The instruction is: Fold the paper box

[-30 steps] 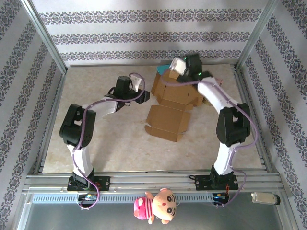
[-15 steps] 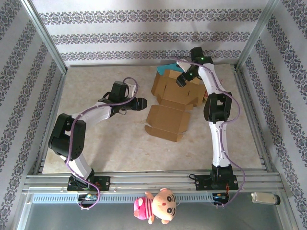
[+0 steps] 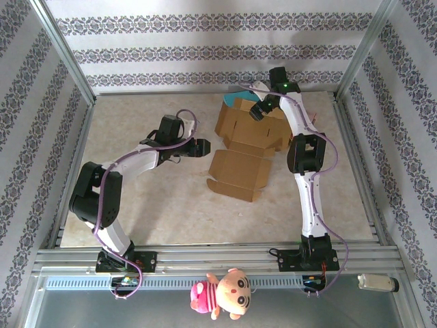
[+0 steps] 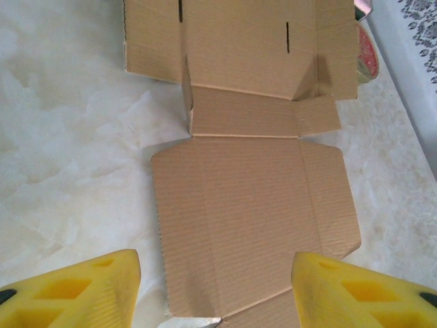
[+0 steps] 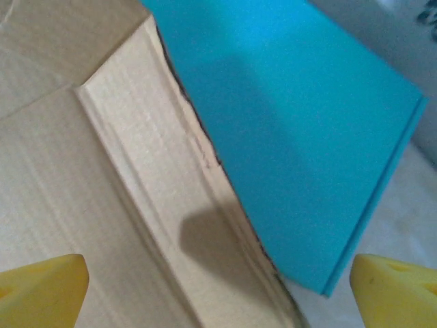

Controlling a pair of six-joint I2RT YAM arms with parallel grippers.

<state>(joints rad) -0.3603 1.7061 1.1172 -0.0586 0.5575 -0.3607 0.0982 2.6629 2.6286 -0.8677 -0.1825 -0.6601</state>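
The box [image 3: 242, 147] lies mostly flat on the table [image 3: 171, 205]; only some rear flaps stand, so most folding remains. Left gripper [image 3: 199, 147] beside it and right gripper [image 3: 257, 113] over its rear edge: jaws open, empty.

The paper box [image 4: 249, 219] runs off the left wrist view's top edge, and a red-patterned thing [image 4: 367, 55] behind its flap is mostly hidden — unidentifiable. The blue sheet [image 5: 293, 137] is cropped at the right wrist view's top.
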